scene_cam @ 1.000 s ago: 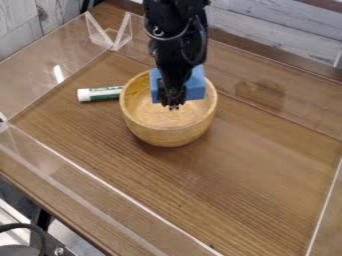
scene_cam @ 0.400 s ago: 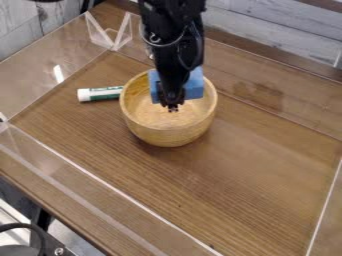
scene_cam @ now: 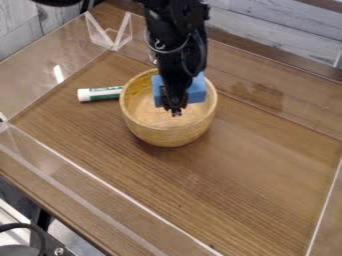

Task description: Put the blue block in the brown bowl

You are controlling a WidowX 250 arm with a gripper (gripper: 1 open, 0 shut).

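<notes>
Nearest you, the wooden tabletop (scene_cam: 201, 200) is bare of task items, so nothing is waiting there. Further in sits the brown bowl (scene_cam: 168, 125), and the blue block (scene_cam: 191, 91) is already over its far inner side, low inside the rim. Your tool (scene_cam: 171, 100) points steeply down into the bowl with its jaws partway open around the block; you appear to have hold of it, though whether the block already rests on the bowl wall I cannot tell. I judge the carry done; what is left is letting go and lifting clear. Just left of the bowl, the white marker (scene_cam: 100, 94) lies untouched.
</notes>
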